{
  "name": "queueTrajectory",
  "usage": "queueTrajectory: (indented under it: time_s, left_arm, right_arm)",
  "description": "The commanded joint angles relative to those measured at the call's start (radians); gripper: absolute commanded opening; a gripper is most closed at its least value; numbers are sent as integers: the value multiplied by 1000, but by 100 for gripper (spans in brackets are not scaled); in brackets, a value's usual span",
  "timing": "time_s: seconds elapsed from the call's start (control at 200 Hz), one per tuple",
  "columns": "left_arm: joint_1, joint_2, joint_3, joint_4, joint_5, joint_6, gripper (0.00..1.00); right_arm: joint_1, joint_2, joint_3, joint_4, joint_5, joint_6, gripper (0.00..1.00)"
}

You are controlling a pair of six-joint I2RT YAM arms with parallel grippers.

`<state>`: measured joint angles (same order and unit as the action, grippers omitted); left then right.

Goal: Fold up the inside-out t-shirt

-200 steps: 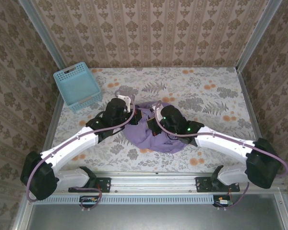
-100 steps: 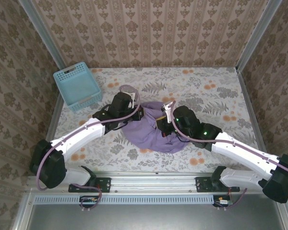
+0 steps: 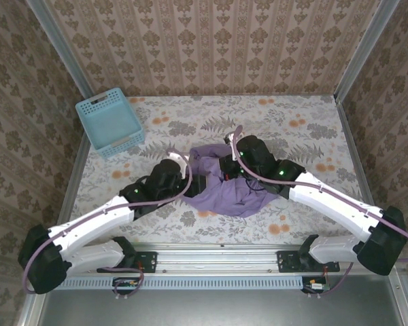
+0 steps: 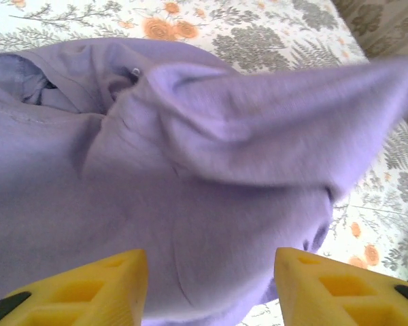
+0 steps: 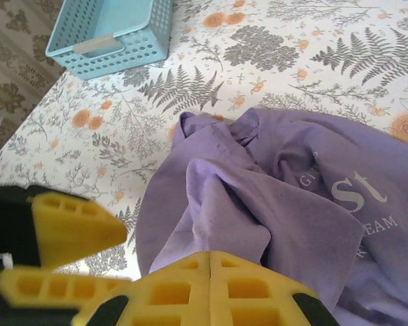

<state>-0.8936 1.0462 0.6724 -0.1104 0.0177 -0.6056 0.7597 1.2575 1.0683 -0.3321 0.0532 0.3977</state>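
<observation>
Over t-shirt (image 3: 236, 198), left pincer (image 4: 211, 265) spread, right pincer (image 5: 211, 259) pinching it

The counter (image 3: 306, 136) carries two items. The basket (image 3: 110, 122) stands at its far left corner, well apart from the inside-out t-shirt (image 3: 234, 198), which lies bunched near the middle of the counter, toward the near edge. The left pincer (image 3: 196, 183) sits at the shirt's left edge, with cloth lying ahead of and between its spread fingers (image 4: 75, 292). The right pincer (image 3: 226, 168) sits over the shirt's far part, just right of the left pincer, its fingers (image 5: 258, 292) pressed together with a fold of cloth running up to their tips. In the right wrist view the basket lies behind and left of the shirt.
</observation>
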Motion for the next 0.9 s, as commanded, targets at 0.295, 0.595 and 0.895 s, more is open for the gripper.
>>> queueTrajectory:
  time_s: [0.295,0.595,0.895]
  left_arm:
    - [-45,218,22,145,-56,40,46]
    - [25,295,-28,189,-12,24,1]
    - [65,308,-58,227,32,6,0]
  right_arm:
    - [-30,112,69,-68,-26,69,0]
    - [-117,296,177,-90,-62,25,0]
    - [-108,211,117,-81,-107,-37,34]
